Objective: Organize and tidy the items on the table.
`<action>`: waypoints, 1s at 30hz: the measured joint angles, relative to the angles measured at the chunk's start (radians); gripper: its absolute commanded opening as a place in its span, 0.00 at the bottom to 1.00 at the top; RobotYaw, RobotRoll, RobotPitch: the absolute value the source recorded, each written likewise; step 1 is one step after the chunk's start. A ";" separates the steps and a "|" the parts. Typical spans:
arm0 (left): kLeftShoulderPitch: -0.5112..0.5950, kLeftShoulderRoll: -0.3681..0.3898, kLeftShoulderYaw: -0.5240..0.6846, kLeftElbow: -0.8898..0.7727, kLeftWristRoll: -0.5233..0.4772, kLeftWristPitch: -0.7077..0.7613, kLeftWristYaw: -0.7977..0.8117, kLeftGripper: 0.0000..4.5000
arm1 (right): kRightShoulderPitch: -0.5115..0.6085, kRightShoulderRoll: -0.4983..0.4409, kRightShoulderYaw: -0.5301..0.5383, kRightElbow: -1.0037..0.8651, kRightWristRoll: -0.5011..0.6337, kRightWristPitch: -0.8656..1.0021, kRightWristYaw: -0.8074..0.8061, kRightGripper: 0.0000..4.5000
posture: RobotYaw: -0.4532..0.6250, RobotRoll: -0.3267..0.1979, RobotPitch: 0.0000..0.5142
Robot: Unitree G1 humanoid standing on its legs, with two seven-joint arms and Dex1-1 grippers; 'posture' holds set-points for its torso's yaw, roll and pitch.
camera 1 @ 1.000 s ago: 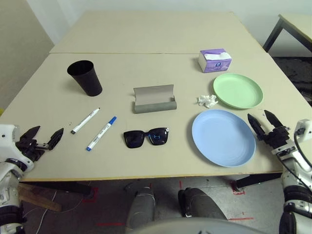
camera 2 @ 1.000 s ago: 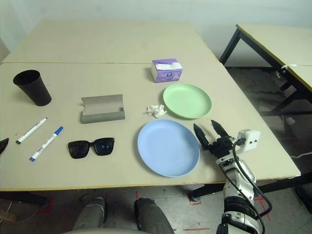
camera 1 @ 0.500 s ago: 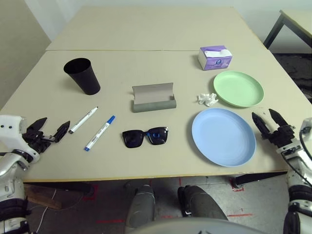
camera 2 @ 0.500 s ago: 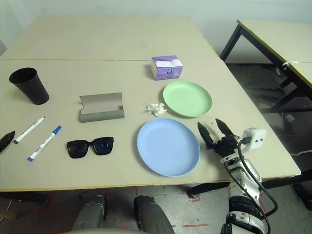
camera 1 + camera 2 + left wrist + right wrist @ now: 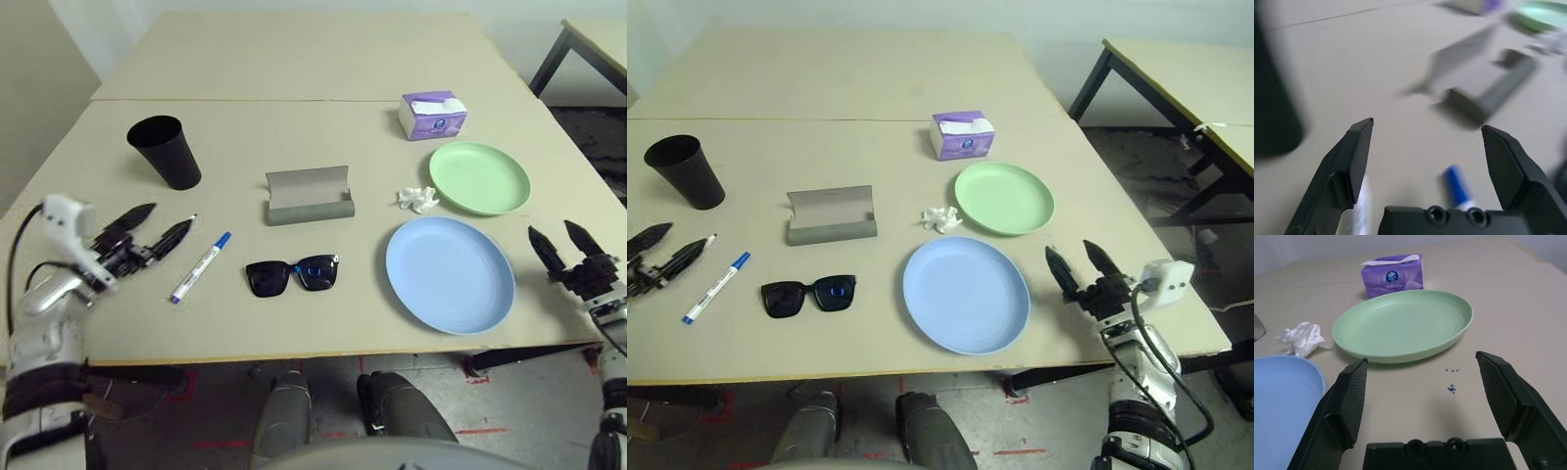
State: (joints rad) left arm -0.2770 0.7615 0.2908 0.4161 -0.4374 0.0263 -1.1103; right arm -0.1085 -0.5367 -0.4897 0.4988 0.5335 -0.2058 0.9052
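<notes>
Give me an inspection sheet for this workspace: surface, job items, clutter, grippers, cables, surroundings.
Surface: beige table with a seam across it.
Job items: cup; black-cap pen under the left gripper; blue-cap pen; sunglasses; open case; tissue wad; green plate; blue plate.
Clutter: tissue box.
Grippers: left gripper over the black-cap pen, jaws open; right gripper beside the blue plate, jaws open, empty.
Cables: one on each wrist.
Surroundings: second table to the right.
</notes>
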 measured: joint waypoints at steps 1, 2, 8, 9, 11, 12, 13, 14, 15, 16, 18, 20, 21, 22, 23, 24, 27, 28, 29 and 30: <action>-0.030 0.006 -0.028 0.004 0.011 -0.005 -0.039 1.00 | 0.029 -0.007 0.006 -0.051 -0.002 0.036 -0.018 1.00 | 0.30 0.62 0.23; -0.057 0.011 -0.056 0.013 0.021 -0.018 -0.079 1.00 | 0.060 -0.019 0.014 -0.111 -0.004 0.083 -0.038 1.00 | 0.30 0.62 0.23; -0.160 0.016 -0.162 0.116 0.090 -0.117 -0.229 1.00 | 0.280 -0.167 0.028 -0.518 0.068 0.515 -0.127 1.00 | 0.24 0.62 0.23; -0.174 0.011 -0.167 0.138 0.097 -0.129 -0.235 1.00 | 0.309 -0.192 0.025 -0.578 0.098 0.596 -0.139 1.00 | 0.23 0.62 0.24; -0.198 -0.003 -0.181 0.174 0.109 -0.158 -0.242 1.00 | 0.353 -0.228 0.005 -0.686 0.176 0.753 -0.161 1.00 | 0.22 0.62 0.24; -0.206 -0.012 -0.185 0.190 0.117 -0.173 -0.243 1.00 | 0.376 -0.245 -0.008 -0.731 0.218 0.824 -0.168 1.00 | 0.22 0.62 0.24; -0.209 -0.020 -0.188 0.204 0.122 -0.185 -0.243 1.00 | 0.395 -0.262 -0.017 -0.768 0.260 0.890 -0.174 1.00 | 0.23 0.62 0.24; -0.209 -0.028 -0.190 0.219 0.126 -0.200 -0.244 1.00 | 0.405 -0.274 -0.027 -0.801 0.300 0.953 -0.179 1.00 | 0.23 0.62 0.24; -0.209 -0.037 -0.194 0.231 0.128 -0.215 -0.245 1.00 | 0.406 -0.281 -0.041 -0.828 0.340 1.013 -0.191 1.00 | 0.23 0.62 0.24; -0.208 -0.044 -0.197 0.242 0.130 -0.229 -0.248 1.00 | 0.405 -0.295 -0.047 -0.849 0.376 1.067 -0.201 1.00 | 0.24 0.62 0.24; -0.205 -0.050 -0.198 0.254 0.135 -0.247 -0.250 1.00 | 0.394 -0.321 -0.049 -0.877 0.425 1.150 -0.216 1.00 | 0.24 0.62 0.25; -0.200 -0.052 -0.198 0.257 0.137 -0.262 -0.250 1.00 | 0.362 -0.348 -0.047 -0.891 0.464 1.225 -0.233 1.00 | 0.24 0.62 0.25; -0.196 -0.052 -0.198 0.257 0.137 -0.266 -0.250 1.00 | 0.341 -0.362 -0.044 -0.892 0.482 1.262 -0.242 1.00 | 0.27 0.62 0.25; -0.191 -0.052 -0.197 0.257 0.137 -0.271 -0.249 1.00 | 0.321 -0.374 -0.038 -0.893 0.495 1.295 -0.250 1.00 | 0.27 0.62 0.25; -0.184 -0.052 -0.195 0.257 0.137 -0.274 -0.247 1.00 | 0.304 -0.385 -0.031 -0.894 0.510 1.329 -0.257 1.00 | 0.27 0.62 0.25; -0.174 -0.051 -0.193 0.257 0.136 -0.276 -0.243 1.00 | 0.288 -0.389 -0.021 -0.895 0.522 1.360 -0.264 1.00 | 0.29 0.62 0.25; -0.145 -0.050 -0.187 0.251 0.133 -0.280 -0.238 1.00 | 0.251 -0.389 0.022 -0.886 0.527 1.417 -0.285 1.00 | 0.31 0.62 0.25; -0.136 -0.049 -0.185 0.244 0.131 -0.281 -0.234 1.00 | 0.241 -0.389 0.037 -0.877 0.520 1.427 -0.291 1.00 | 0.31 0.62 0.25; -0.130 -0.049 -0.184 0.240 0.128 -0.281 -0.230 1.00 | 0.239 -0.390 0.047 -0.871 0.514 1.433 -0.295 1.00 | 0.31 0.62 0.24; -0.127 -0.047 -0.182 0.235 0.127 -0.281 -0.226 1.00 | 0.235 -0.390 0.058 -0.863 0.504 1.439 -0.298 1.00 | 0.32 0.62 0.24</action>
State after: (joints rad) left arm -0.4039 0.7141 0.1092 0.6513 -0.3105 -0.2548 -1.3367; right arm 0.1270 -0.9262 -0.4321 -0.3640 1.0379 1.2331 0.6072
